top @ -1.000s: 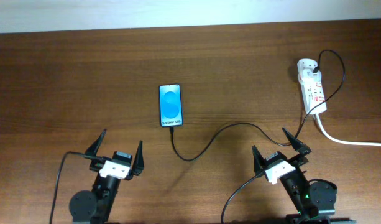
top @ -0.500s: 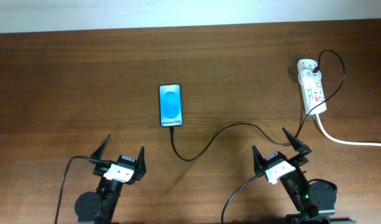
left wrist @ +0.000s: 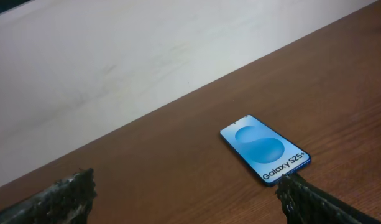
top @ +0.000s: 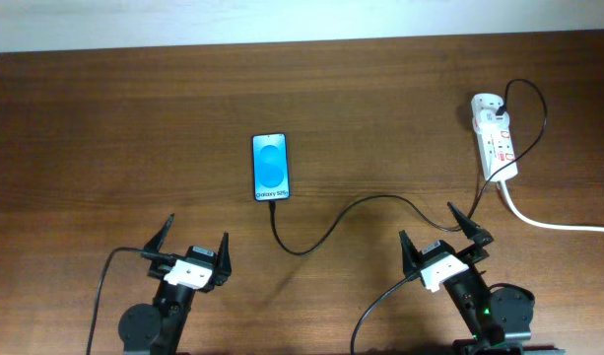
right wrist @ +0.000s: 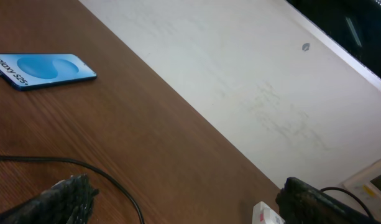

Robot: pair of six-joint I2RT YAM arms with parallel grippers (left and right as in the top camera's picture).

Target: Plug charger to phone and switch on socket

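The phone (top: 270,167) lies flat mid-table, its blue screen lit; it also shows in the left wrist view (left wrist: 265,149) and the right wrist view (right wrist: 44,70). The thin black charger cable (top: 326,232) runs from the phone's foot in a curve to the right, up to the black plug in the white socket strip (top: 494,138) at the far right. A stretch of the cable crosses the right wrist view (right wrist: 109,180). My left gripper (top: 195,240) is open and empty near the front edge, below left of the phone. My right gripper (top: 437,229) is open and empty, below the socket.
The socket's thick white cord (top: 553,223) trails off the right edge. A pale wall (left wrist: 115,68) rises behind the table's far edge. A corner of the socket (right wrist: 268,214) shows low in the right wrist view.
My left gripper has pulled back toward the front edge and slightly right, then stopped. The right arm, phone and cable have not moved.
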